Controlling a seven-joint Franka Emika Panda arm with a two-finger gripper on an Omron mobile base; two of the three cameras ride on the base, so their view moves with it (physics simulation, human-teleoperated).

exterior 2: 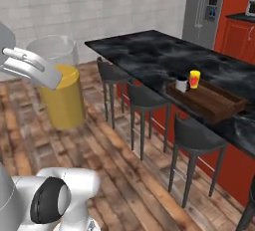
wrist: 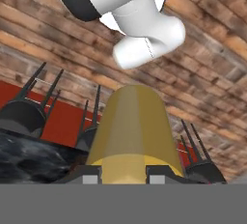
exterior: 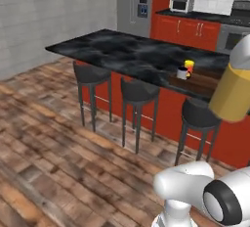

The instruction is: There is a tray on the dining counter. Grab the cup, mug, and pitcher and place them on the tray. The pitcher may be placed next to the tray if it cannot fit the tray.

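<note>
- Between the fingertips of the gripper [wrist: 123,177], the pitcher [exterior 2: 59,89] is clamped and held in the air over the wooden floor [exterior 2: 149,195], well apart from the dining counter [exterior: 132,50].
- Its long axis seems roughly upright with a slight tilt, glass top up, though the views are partial.
- On the tray [exterior 2: 211,103], near the counter's stool-side edge, the cup [exterior 2: 194,78] and mug [exterior 2: 181,84] stand at one end.
- Risks: the tall pitcher could slip, clip a stool [exterior 2: 196,138] or the counter edge, or knock over the cup on landing.
</note>
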